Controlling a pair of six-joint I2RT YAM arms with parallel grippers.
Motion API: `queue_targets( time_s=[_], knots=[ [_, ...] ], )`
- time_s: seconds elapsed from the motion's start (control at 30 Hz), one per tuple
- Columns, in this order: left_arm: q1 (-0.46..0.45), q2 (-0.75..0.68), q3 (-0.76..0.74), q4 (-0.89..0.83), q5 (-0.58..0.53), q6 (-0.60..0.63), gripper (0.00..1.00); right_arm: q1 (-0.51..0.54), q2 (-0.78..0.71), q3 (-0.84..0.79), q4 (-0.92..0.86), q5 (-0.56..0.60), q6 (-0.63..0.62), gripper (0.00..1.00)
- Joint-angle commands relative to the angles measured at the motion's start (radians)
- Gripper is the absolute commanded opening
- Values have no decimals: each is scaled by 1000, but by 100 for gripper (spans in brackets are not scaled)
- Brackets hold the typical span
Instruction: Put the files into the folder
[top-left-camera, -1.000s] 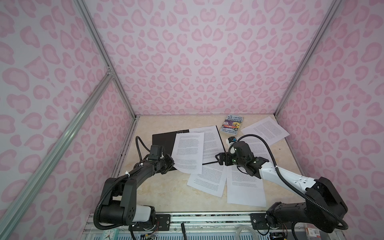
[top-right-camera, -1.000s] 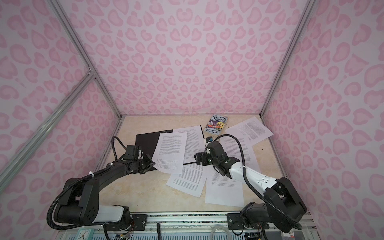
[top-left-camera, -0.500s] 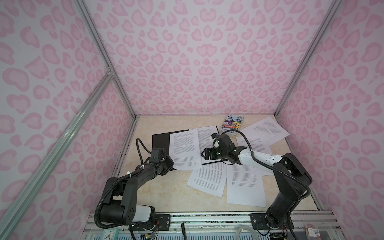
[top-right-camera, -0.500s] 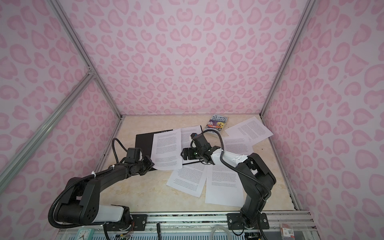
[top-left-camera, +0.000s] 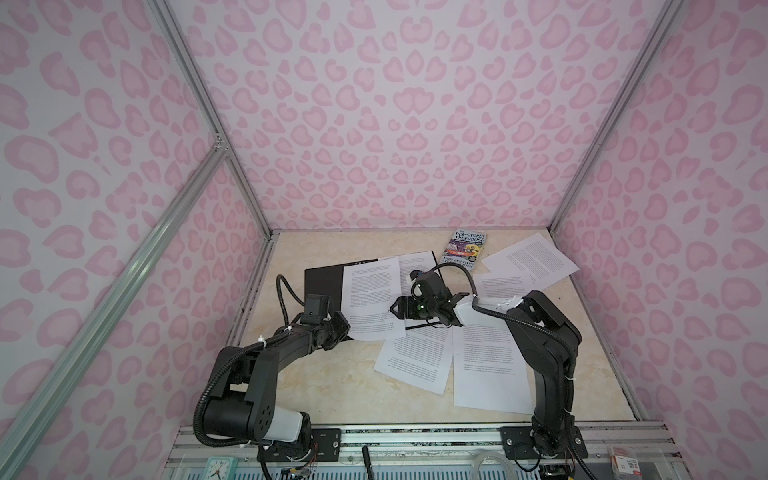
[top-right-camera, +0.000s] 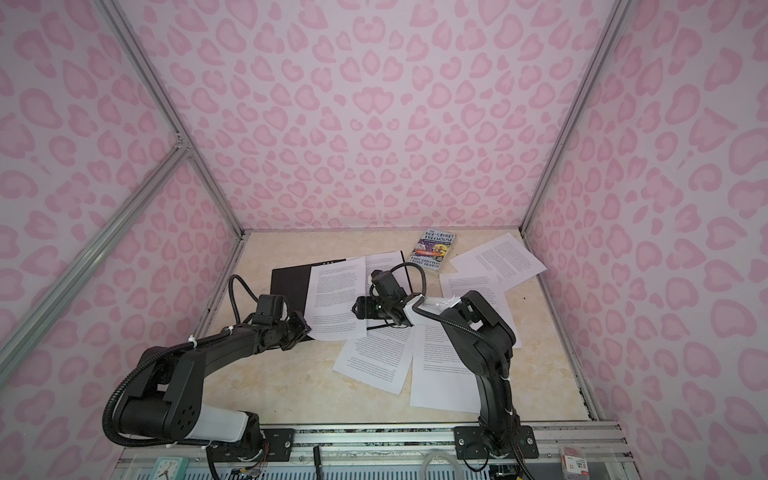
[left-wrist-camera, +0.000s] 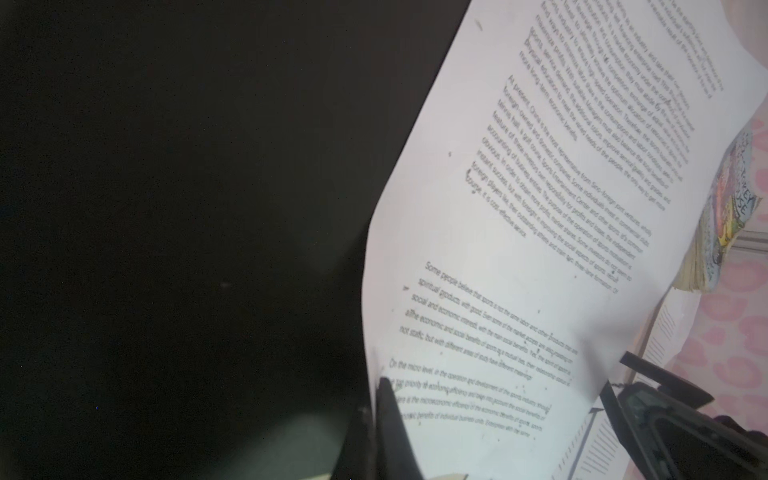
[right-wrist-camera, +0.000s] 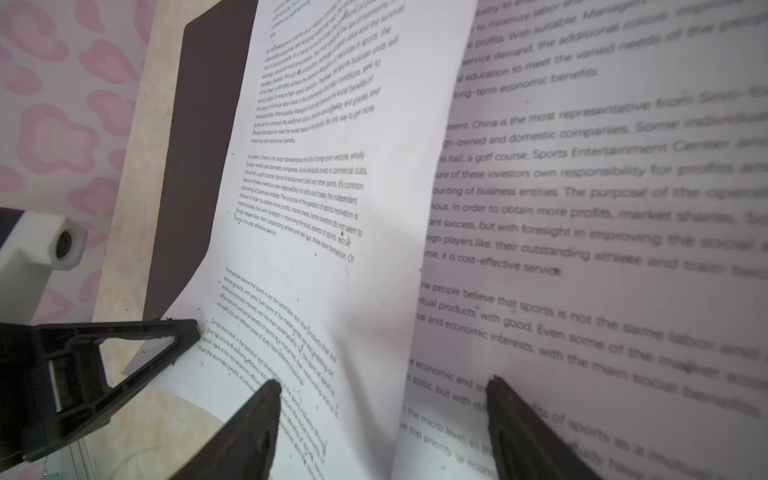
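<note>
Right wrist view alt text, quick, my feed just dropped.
The right gripper is open, its fingertips either side of the nearer sheet's edge. Beyond, the farther sheet lies partly over the black folder, and the left gripper pinches its corner.

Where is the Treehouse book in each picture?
Top view: the book lies at the back, right of middle.
Top view: same spot, at the back, right of middle.
Left wrist view: at the picture's edge, beyond the sheet.
Right wrist view: not in it.
Shared landmark: that sheet overlapping the open black folder, seen in all four.
</note>
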Motion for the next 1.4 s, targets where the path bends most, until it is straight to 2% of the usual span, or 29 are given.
queue_targets(
  time_s=[0.0,0.27,0.43,0.57,0.67,0.73,0.9,1.13,1.37],
  knots=[
    [0,4,11,22,12,7,3,8,16,-7,84,-31,40,73],
    [0,20,13,26,17,6,3,8,25,-45,194,-91,101,61],
    [-1,32,14,31,19,6,3,6,15,-58,222,-109,123,47],
    [-1,35,13,34,21,5,3,8,6,-84,274,-140,155,40],
    [-1,38,14,35,23,2,3,9,2,-96,299,-146,169,41],
    [-1,40,13,38,27,3,3,11,4,-96,299,-141,174,46],
    [-1,40,14,37,25,2,3,14,8,-119,334,-127,209,43],
    [-1,41,15,35,26,1,3,41,-11,-161,368,-92,232,46],
    [-1,41,14,35,27,0,3,55,-38,-213,413,-60,267,45]
  ],
)
